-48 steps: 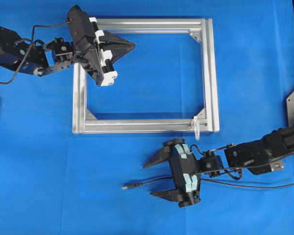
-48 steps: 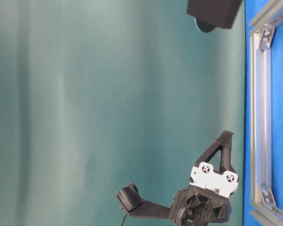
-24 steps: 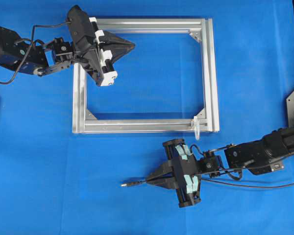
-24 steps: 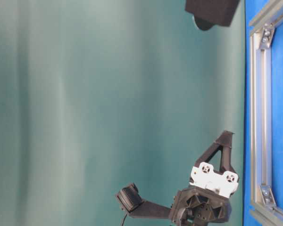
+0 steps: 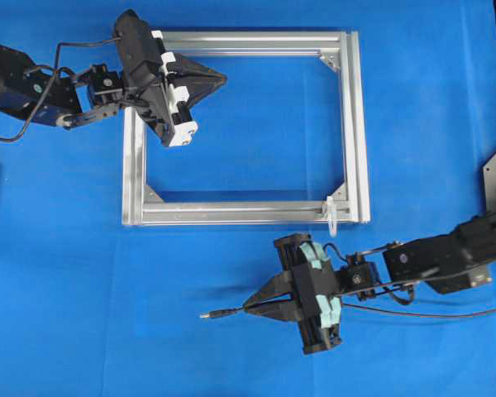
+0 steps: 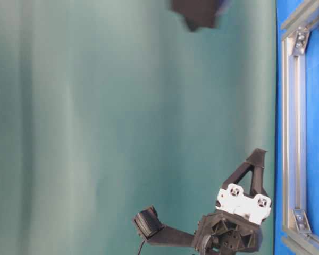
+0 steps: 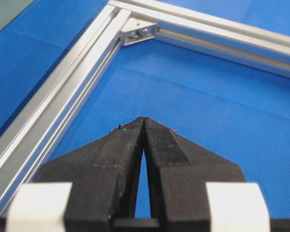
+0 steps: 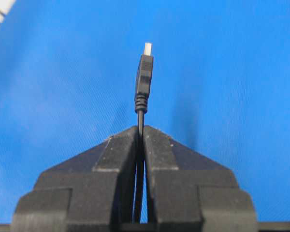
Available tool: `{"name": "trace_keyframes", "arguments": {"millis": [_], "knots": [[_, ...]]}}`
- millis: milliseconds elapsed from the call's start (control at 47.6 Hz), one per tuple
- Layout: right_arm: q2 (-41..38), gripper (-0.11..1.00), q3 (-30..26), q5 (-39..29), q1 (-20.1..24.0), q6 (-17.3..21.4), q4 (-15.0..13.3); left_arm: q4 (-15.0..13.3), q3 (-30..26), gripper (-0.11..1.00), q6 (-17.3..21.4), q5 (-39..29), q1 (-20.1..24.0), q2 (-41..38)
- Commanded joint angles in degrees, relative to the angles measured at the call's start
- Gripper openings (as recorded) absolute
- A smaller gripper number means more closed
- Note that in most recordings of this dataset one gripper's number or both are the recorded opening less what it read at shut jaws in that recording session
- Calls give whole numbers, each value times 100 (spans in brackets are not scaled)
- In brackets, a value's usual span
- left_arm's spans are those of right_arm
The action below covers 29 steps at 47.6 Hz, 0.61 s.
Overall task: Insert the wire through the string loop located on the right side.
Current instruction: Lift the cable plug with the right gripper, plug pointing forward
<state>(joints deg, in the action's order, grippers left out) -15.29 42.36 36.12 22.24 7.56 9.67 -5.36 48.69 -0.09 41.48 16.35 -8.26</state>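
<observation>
Now the right gripper (image 5: 250, 307) is seen closed on the wire (image 5: 223, 313), its two dark fingers (image 8: 122, 145) pressed together with the thin black cable pinched between them; in the right wrist view the plug (image 8: 144, 77) is shown standing out beyond the fingertips, its pale metallic tip pointing away from the claw over bare blue cloth; in the overhead view the plug end is pointed to the left of the picture, while the rest of the wire is trailed off to the right under the right arm. The string loop (image 5: 331, 213) is found as a small white ring at the lower right corner of the aluminium frame (image 5: 240, 213), hanging just over the frame's outer edge; it lies above and to the right of the right gripper in that view, near it but apart, and the wire has not been passed through it. The left gripper (image 5: 221, 79) is held over the upper left part of the frame, its fingers (image 7: 130, 140) closed tip to tip with nothing between them; a corner bracket (image 7: 137, 33) of the frame is seen ahead of it in the left wrist view. In the table-level view the left gripper (image 6: 257, 154) is shown beside the frame rail (image 6: 291, 127); the blue table cloth (image 5: 66, 289) is spread under everything.
</observation>
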Motion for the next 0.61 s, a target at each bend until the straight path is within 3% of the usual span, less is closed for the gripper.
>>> {"name": "trace_keyframes", "arguments": {"millis": [0,231,589], "knots": [[492,-3,-88,-167,26,-18,-35,9,-44,0,-9,26,18,176],[791,-3,-123,-308,26,-290,-44,9,-44,0,-18,26,18,176],[791,-3,-141,-352,26,-299,-44,9,-35,0,-18,26,18,176]]}}
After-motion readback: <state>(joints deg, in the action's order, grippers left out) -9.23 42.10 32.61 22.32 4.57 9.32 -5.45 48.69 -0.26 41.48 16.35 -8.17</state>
